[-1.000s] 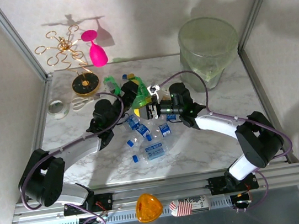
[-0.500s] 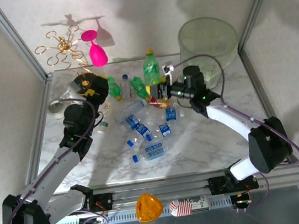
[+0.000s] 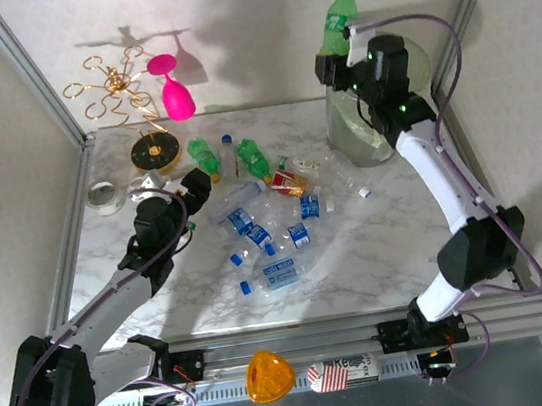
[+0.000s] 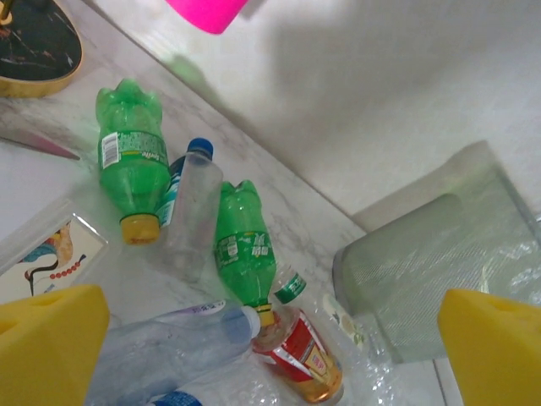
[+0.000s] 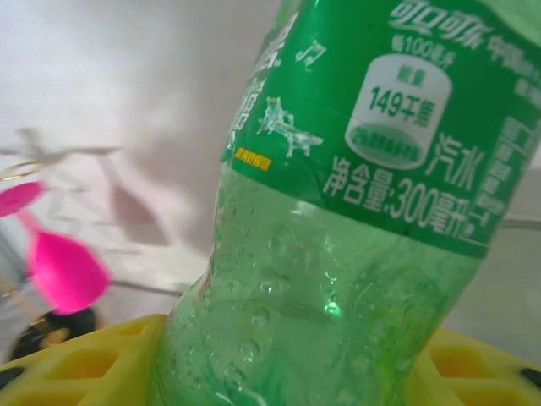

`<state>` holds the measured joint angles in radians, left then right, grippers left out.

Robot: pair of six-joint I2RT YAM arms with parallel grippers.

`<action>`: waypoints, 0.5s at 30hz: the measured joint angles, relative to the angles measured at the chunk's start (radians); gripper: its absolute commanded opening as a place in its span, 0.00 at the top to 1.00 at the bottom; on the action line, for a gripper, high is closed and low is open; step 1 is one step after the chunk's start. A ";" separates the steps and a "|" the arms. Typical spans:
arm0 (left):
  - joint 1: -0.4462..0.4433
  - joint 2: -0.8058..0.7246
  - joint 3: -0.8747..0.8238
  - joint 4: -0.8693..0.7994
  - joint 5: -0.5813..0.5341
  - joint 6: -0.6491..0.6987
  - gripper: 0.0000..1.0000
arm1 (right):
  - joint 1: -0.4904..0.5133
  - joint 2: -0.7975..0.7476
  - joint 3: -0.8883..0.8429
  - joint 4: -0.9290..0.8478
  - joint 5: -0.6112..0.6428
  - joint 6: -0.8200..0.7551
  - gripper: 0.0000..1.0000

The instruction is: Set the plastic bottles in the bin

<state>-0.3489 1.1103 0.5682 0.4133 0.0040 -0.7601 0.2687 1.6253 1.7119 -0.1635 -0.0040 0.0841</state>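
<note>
Tabletop of white marble pattern (image 3: 390, 257) carries the scatter, and at its far right corner stands the large round translucent pale-green bin (image 3: 361, 140), lined with a clear bag. The right arm reaches high above it. The right gripper (image 3: 332, 63) is clamped round the lower body of a green plastic bottle with a yellow cap (image 3: 338, 22), held upright, cap up. In the top view that bottle sits over the bin's left rim, so the mouth lies below it and a little to the right. Whether it clears the rim I cannot tell, and I judge a small shift rightward wise before any release. The left gripper (image 3: 193, 186) hovers well above the table's left-centre, jaws spread wide, holding nothing, and it is the nearer arm to the pile. Just ahead of it lie a green bottle on its side (image 4: 127, 161), a clear blue-capped bottle (image 4: 193, 207) close beside it, and a second green bottle (image 4: 243, 245). Both green ones have their long axes running away from the gripper, yellow caps toward it. A small red-labelled bottle (image 4: 296, 359) lies at the second one's cap, and small clear blue-labelled bottles (image 3: 259, 237) lie nearer the table's middle.
</note>
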 measured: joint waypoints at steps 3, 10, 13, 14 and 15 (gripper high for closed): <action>0.000 -0.001 0.000 -0.006 0.000 0.015 0.00 | -0.043 0.089 0.106 -0.090 0.089 -0.018 0.57; 0.000 -0.020 0.000 -0.011 -0.009 0.035 0.00 | -0.118 0.246 0.203 -0.237 0.175 -0.030 0.56; 0.000 -0.024 0.000 -0.014 -0.016 0.042 0.00 | -0.125 0.292 0.209 -0.274 0.188 -0.037 0.56; 0.000 -0.025 0.000 -0.017 -0.020 0.044 0.00 | -0.127 0.307 0.216 -0.287 0.188 -0.037 0.55; 0.000 -0.025 0.000 -0.019 -0.022 0.047 0.01 | -0.127 0.319 0.222 -0.296 0.187 -0.037 0.54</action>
<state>-0.3489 1.0851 0.5682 0.3946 -0.0177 -0.7132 0.1413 1.9446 1.9339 -0.4599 0.1833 0.0471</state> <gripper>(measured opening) 0.995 0.563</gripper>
